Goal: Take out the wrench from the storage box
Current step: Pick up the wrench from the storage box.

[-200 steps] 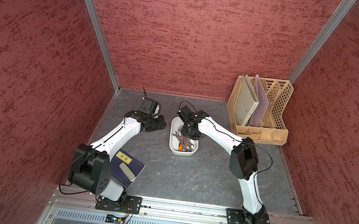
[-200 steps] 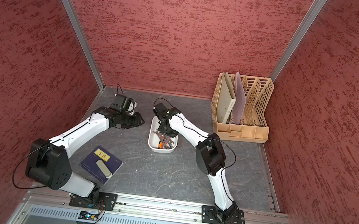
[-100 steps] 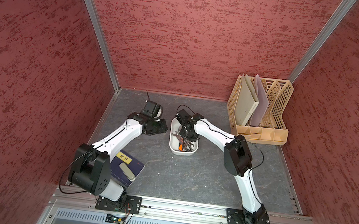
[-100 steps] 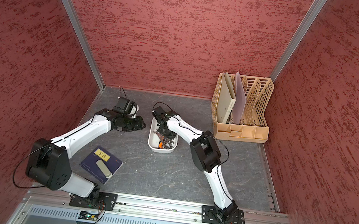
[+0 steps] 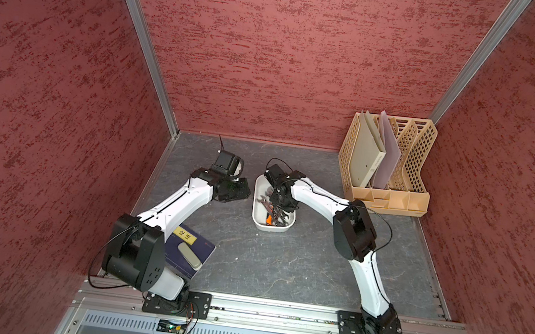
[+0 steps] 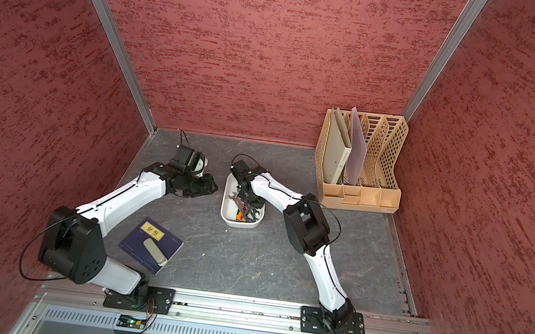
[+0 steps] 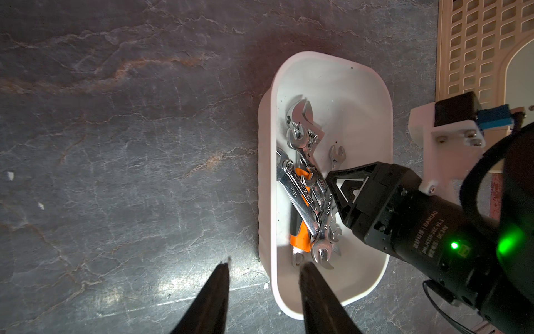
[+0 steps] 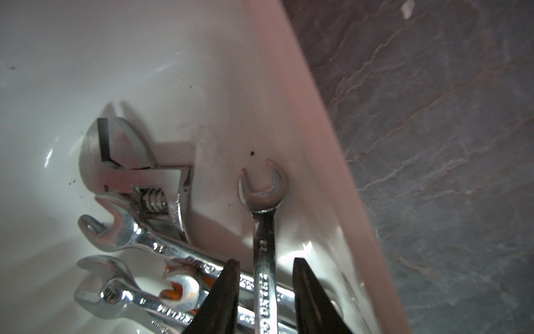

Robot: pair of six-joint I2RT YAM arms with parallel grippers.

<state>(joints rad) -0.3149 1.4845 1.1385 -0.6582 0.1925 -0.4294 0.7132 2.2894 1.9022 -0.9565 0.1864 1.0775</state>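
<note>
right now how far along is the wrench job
Done: the right end effector is down inside the shallow white plastic storage box. In hand: its open fingers straddle a slim chrome open-end wrench, not yet clamped. Remaining: shut, then lift that wrench clear of the box.

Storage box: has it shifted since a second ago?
No. The storage box sits at the same spot relative to the file rack in both top views.

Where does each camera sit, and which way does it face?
Top views: high in front, looking down on left arm, right arm, storage box, file rack.
Left wrist: beside the box, looking down past the open left claw at right arm.
Right wrist: low over the box, right claw astride a wrench.
Shared: all show the box's wrenches.
</note>
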